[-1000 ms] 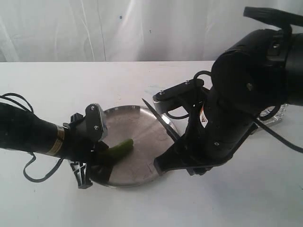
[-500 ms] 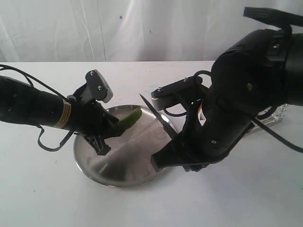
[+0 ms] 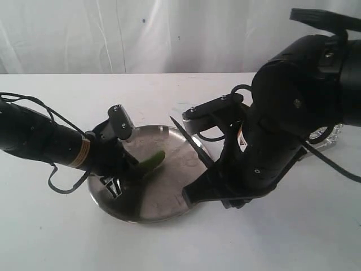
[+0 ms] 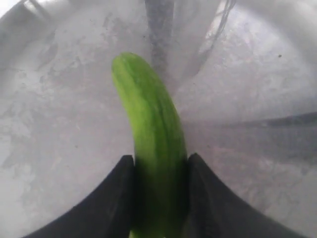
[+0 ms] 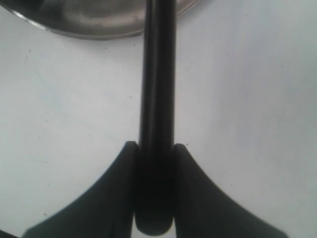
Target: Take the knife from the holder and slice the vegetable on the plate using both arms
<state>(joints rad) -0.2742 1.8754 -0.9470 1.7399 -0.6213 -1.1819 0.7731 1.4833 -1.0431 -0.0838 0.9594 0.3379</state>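
Dropped since last look: left claw (image 3: pixel 134 169) and chilli (image 3: pixel 153 161), now over plate (image 3: pixel 161 195) middle.
The left claw grips chilli; right claw (image 5: pixel 155 154) clamps knife (image 3: pixel 189 144), blade above plate's right edge.

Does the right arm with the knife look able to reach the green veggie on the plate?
Probably yes. The right arm holds a long dark-bladed knife over the round steel plate, and only bare plate lies between blade and the curved green vegetable. The left jaws grip it near its middle.

The green vegetable (image 3: pixel 152 162) angles over the dull steel plate (image 3: pixel 163 199); the dark knife (image 3: pixel 189 142) slants above its right rim.
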